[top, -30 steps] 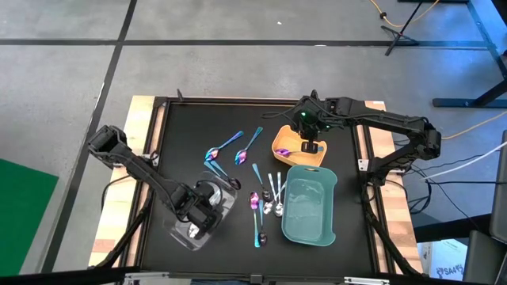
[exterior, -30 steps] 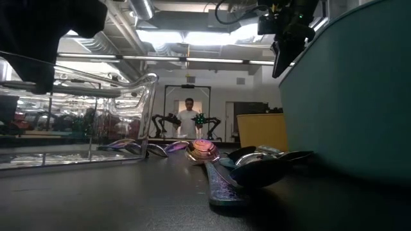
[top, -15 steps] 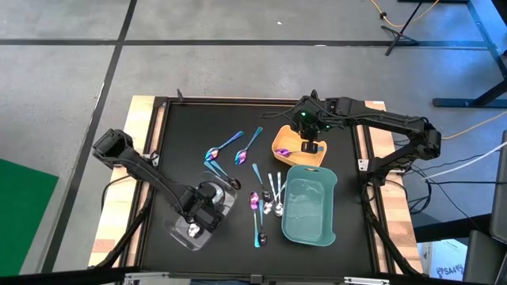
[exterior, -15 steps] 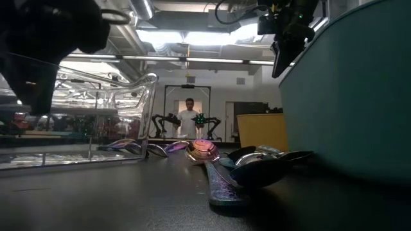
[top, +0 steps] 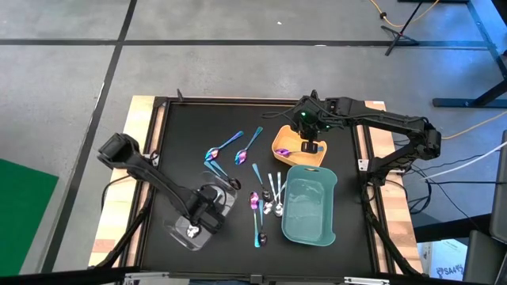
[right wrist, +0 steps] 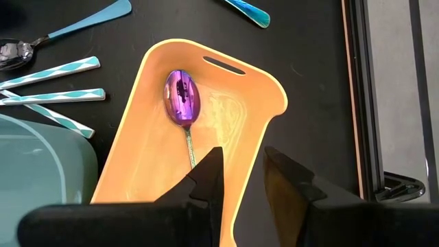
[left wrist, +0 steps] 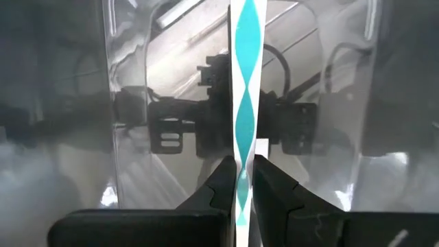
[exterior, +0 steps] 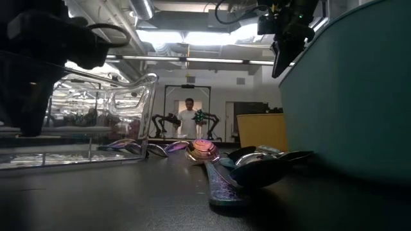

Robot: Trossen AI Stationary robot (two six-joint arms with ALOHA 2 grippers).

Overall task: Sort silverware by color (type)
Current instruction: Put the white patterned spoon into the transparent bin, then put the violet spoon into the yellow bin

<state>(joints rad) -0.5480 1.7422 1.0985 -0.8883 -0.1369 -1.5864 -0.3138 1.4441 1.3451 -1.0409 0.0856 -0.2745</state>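
My left gripper (top: 204, 218) points straight down into the clear tray (top: 230, 190) at the table's near left and is shut on a utensil with a teal-and-white striped handle (left wrist: 245, 103). Its head is out of view. In the low view the gripper (exterior: 35, 70) is a dark mass behind the tray's clear wall (exterior: 103, 122). My right gripper (top: 310, 146) hangs open above the yellow tray (right wrist: 240, 96), where a purple spoon (right wrist: 182, 96) lies on the floor. Other silverware (top: 265, 198) lies loose on the black mat. My left gripper pinches the striped handle (left wrist: 241, 180) between its two fingers (left wrist: 274, 189), coming from above and pointing down. The handle runs straight on past the fingertips. Whether the utensil touches the tray's floor I cannot tell.
A teal tray (top: 309, 207) stands at the near right, close beside the loose spoons. Several more spoons (top: 234, 146) lie at mid-table, left of the yellow tray. A silver spoon head (top: 192, 230) shines inside the clear tray. A person stands in the room far behind the table (exterior: 189, 119).
My left gripper has sunk into the clear tray with the striped utensil still pinched, drifting slightly toward the near edge. My right gripper has kept still.
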